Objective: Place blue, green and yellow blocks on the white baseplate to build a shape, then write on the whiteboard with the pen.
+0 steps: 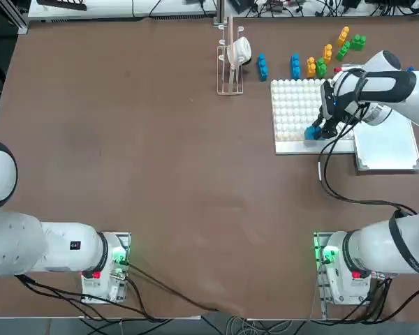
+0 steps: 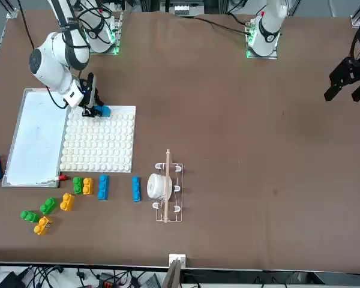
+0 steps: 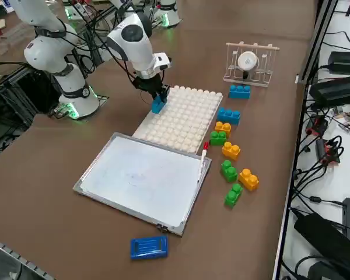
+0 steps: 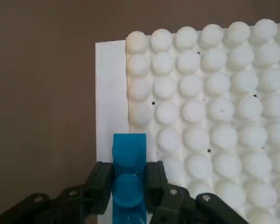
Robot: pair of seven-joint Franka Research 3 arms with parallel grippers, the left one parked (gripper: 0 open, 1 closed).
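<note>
My right gripper [image 4: 129,189] is shut on a blue block [image 4: 129,172], one finger on each of its long sides. The block sits at the near edge of the white baseplate [image 1: 297,105], over the line where the plain strip [image 4: 111,93] meets the studs. I cannot tell whether it touches the plate. Beyond the plate's far edge lie two loose blue blocks [image 1: 262,66] [image 1: 295,66] and several green [image 3: 228,170] and yellow blocks [image 3: 248,179]. The whiteboard [image 3: 143,178] lies beside the plate, with the pen [image 3: 203,153] on the edge nearest the blocks.
A wire rack holding a white round object [image 1: 232,59] stands at the back, left of the blocks. A smooth blue slab [image 3: 149,247] lies past the whiteboard's outer end. My arm's cable [image 1: 335,192] trails over the table towards the base.
</note>
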